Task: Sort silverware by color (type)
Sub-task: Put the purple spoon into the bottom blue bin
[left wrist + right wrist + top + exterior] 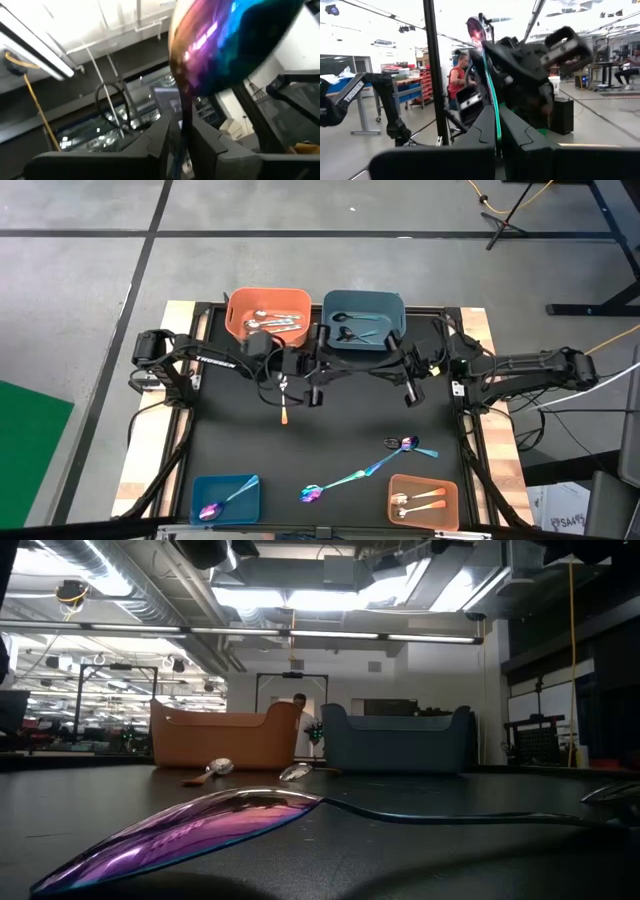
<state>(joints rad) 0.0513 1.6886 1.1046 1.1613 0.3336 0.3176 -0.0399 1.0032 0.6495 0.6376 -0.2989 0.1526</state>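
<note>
Only the wrist views show one teal-handled iridescent spoon (492, 100) pinched between both pincers: the right pincer (497, 131) pressed on its handle, the left pincer (180, 137) just below its bowl. Overhead, three more (345, 478) lie on the worktop (330, 435); one orange-handled spoon (284, 408) too.

We see an iridescent spoon (235, 45), its bowl shimmering purple, blue and teal, standing between the left gripper (181, 137)'s two dark fingers (155, 140), with its thin dark neck running down into the narrow gap between them. The fingers stand close on either side of that neck, though we cannot tell whether they actually press on it. Beyond the spoon we make out a bright ceiling with a long light fixture (37, 55), a yellow cable (37, 105) hanging down, and a dark looped cable (112, 102) before blurred room fittings.
</note>
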